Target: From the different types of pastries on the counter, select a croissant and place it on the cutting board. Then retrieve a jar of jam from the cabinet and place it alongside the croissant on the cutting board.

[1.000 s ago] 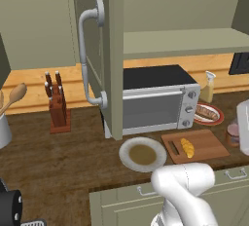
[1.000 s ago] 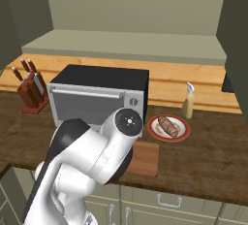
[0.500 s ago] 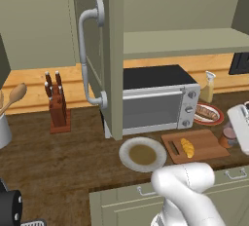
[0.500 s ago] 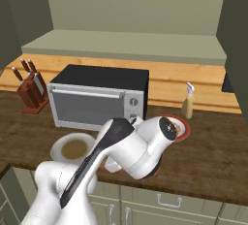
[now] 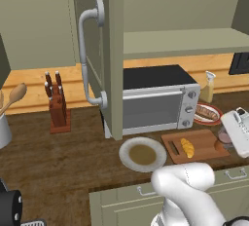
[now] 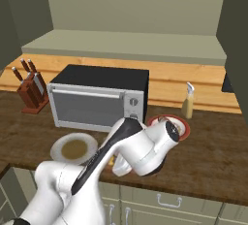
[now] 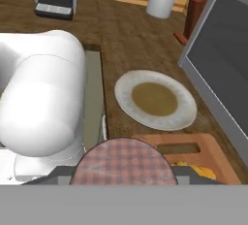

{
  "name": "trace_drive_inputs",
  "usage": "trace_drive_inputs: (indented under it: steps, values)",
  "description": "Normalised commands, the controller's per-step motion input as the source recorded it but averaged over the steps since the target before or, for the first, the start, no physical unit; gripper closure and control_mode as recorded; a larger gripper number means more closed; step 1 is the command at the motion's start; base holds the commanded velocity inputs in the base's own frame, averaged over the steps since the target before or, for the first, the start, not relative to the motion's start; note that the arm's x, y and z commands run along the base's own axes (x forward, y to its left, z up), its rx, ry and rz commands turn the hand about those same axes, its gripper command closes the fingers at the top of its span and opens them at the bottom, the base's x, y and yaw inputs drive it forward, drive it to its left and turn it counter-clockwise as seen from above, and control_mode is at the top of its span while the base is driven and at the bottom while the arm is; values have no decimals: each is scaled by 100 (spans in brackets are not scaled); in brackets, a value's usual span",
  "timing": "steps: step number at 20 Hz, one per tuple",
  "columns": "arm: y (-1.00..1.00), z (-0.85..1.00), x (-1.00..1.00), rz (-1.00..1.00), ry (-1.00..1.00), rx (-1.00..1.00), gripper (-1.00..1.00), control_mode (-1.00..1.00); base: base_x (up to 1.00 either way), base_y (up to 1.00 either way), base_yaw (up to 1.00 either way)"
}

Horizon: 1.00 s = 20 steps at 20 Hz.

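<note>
Hand view: pincer is clamped on the jam jar, whose round pink-checked lid sits between the two dark tips. Only the lid shows; the jar body is hidden below it.

Just beyond it is the cutting board, reddish-brown with its slot handle toward the white plate. A sliver of the golden croissant peeks out beside the lid.

In the left base view the croissant already lies on the board, and the jar hangs at the board's right end.

Step in hand looks like the last one: carrying the jar to the board. The next move calls for coming down over bare board beside the croissant, without bumping it, then letting go with the jar upright.

The cabinet door stands open above the counter.
</note>
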Motion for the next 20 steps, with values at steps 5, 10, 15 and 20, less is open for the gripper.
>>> trace_drive_inputs:
  steps: [5, 10, 15, 20]
  values:
    - [0, -5, 46, 3, 0, 1, 100, -100, 0, 0, 0]
    - [-2, -5, 57, 4, 0, 2, 100, -100, 0, 0, 0]
    - [-20, -40, 37, 8, -1, 0, 100, -100, 0, 0, 0]
    - [-14, -57, 18, 8, -4, 0, 100, -100, 0, 0, 0]
